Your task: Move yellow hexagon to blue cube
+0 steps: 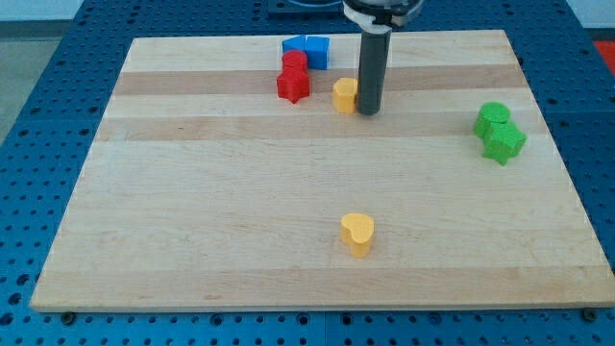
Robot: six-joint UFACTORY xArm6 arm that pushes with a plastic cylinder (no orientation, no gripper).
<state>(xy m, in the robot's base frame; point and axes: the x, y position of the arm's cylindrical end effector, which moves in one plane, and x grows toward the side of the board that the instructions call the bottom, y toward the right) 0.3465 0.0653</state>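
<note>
The yellow hexagon [344,95] sits near the view's top, just right of centre. My tip [369,111] stands right against its right side. The blue cube [316,51] lies up and to the left of the hexagon, at the board's top edge, with a second blue block [293,45] touching its left side. Between the hexagon and the blue blocks, to the left, are a red star-shaped block [293,86] and a red round block [295,61] stacked close together.
A yellow heart-shaped block [356,234] lies low in the middle. Two green blocks, a round one [493,117] and a star-shaped one [504,143], sit near the right edge. The wooden board [192,192] rests on a blue perforated table.
</note>
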